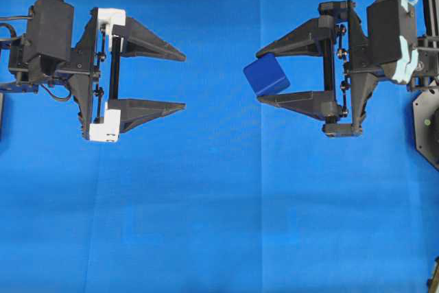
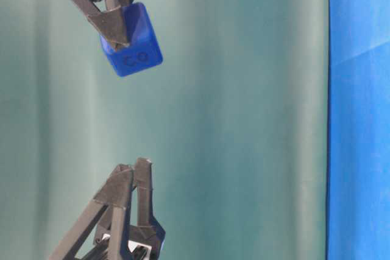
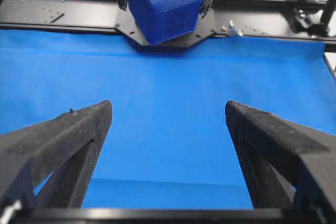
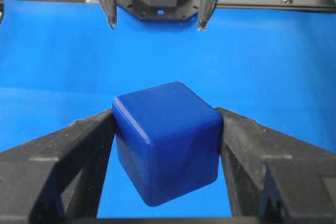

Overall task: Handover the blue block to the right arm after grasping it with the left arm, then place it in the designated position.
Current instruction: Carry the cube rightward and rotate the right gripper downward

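Note:
The blue block (image 1: 266,75) hangs above the blue cloth, pinched between the two fingertips of my right gripper (image 1: 260,76), which is shut on it. In the right wrist view the blue block (image 4: 167,145) fills the gap, both fingers pressed on its sides. My left gripper (image 1: 184,80), the one with white brackets, stands wide open to the left of the block, apart from it, with nothing between its fingers. The left wrist view shows the blue block (image 3: 164,4) held ahead, beyond the open left gripper (image 3: 168,109). The table-level view shows the blue block (image 2: 133,42) high up.
A blue cloth (image 1: 219,224) covers the table. A black mount plate (image 1: 429,125) sits at the right edge by the right arm's base. A black frame rail (image 3: 52,19) runs along the right side of the cloth.

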`<state>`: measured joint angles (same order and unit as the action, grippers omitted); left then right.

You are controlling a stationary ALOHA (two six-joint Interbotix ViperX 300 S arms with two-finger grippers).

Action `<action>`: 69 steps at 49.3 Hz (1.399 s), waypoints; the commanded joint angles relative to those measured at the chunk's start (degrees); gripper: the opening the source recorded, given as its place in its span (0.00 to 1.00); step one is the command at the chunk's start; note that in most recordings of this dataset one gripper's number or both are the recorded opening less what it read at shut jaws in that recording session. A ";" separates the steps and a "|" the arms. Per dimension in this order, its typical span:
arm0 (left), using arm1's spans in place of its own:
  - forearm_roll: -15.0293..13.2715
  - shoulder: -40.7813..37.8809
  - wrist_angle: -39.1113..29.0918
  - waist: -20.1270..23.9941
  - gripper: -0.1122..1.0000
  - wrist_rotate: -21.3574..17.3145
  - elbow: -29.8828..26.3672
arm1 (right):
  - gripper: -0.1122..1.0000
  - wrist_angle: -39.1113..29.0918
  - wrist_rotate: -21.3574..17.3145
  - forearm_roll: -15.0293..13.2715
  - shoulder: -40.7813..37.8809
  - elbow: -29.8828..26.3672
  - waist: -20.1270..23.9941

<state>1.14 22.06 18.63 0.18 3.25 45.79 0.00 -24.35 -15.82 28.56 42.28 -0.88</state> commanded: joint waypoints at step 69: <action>-0.09 0.97 0.18 -0.18 0.94 0.09 -0.79 | 0.57 -10.11 -1.05 0.70 0.70 -1.05 2.02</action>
<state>1.14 22.06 18.54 0.09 3.25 45.79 -8.17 -24.96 -15.56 28.65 42.28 0.44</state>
